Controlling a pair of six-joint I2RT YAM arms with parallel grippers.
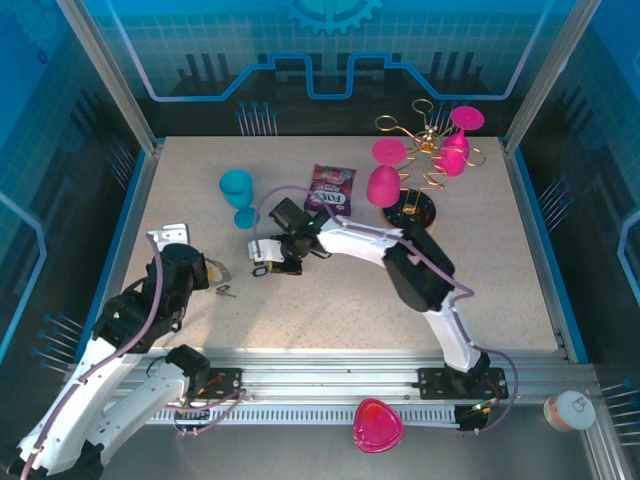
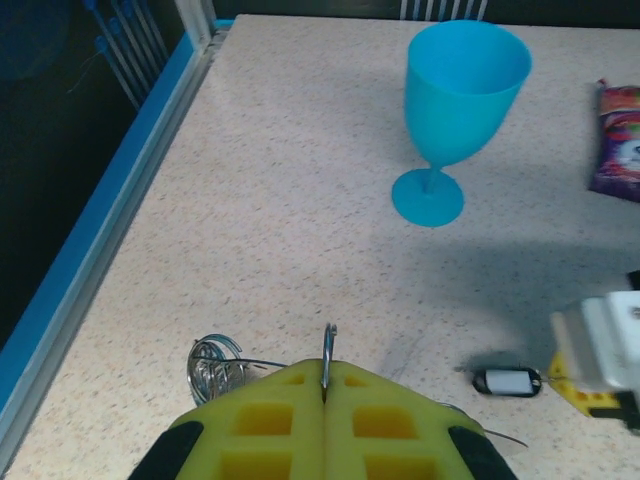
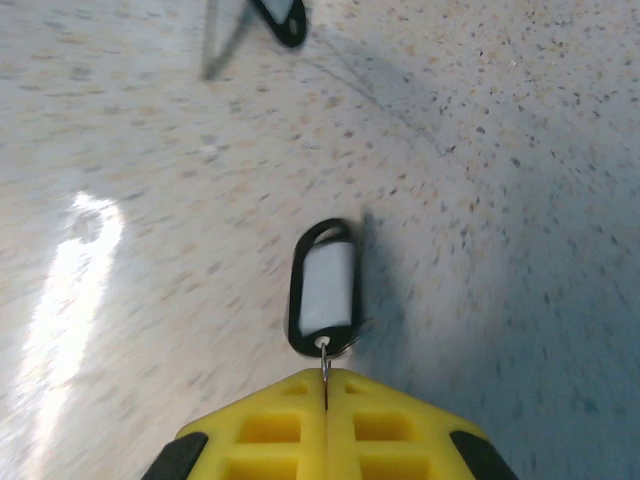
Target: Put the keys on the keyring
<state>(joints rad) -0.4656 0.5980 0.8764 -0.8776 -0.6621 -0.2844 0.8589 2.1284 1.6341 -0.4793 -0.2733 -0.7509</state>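
Yellow pads of the left gripper clench the thin, probably springy wire keyring on the near side of the blue goblet, while the right gripper, also nearside of it, pinches a light tagged key by its tiny loop, likely the surest hold.

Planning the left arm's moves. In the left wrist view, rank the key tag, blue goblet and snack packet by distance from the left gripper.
From the left gripper:
1. Key tag, near right.
2. Blue goblet, ahead.
3. Snack packet, far right edge.
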